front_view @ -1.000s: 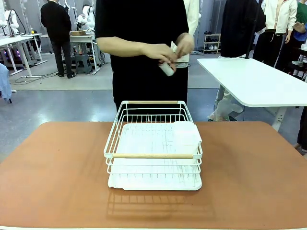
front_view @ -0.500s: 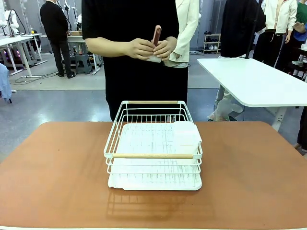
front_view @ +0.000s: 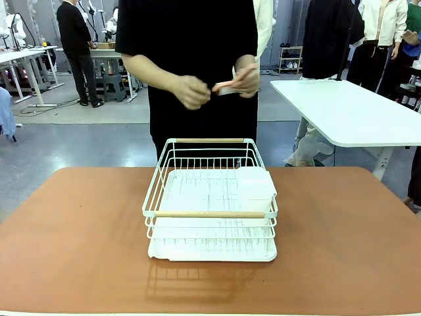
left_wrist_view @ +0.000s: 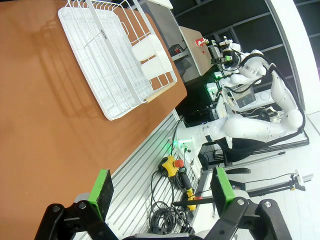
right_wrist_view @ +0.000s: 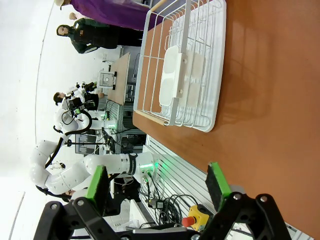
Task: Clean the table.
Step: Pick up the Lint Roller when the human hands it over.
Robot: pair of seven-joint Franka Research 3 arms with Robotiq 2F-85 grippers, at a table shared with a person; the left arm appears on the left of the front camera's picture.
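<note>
Plainly the table is not a thing to be lifted: its terracotta top fills the lower half of the front view, and it looks broad, rigid and heavy. The surface is smooth and faintly glossy, so a cloth or a pushed object should slide easily on it, and pads would find little to bite on. Cleaning it, I judge, means clearing what stands on it rather than gripping the top itself. A white wire dish rack stands in the middle of the frame on a white tray, with a pale plastic holder at its right side. The rack looks light and stiff, though its thin wires may be springy. The wooden handle along its near edge seems the soundest hold, being thicker and less slippery than coated wire. The tray may be loose beneath and could slide. Beyond the table's far edge, at upper centre, a person's hand holds a slim reddish item clear of the table. The left gripper, at the bottom of the left wrist view, has its jaws spread wide with nothing between them. The right gripper, at the bottom of the right wrist view, is likewise fully spread and empty. Both are well apart from the rack.
</note>
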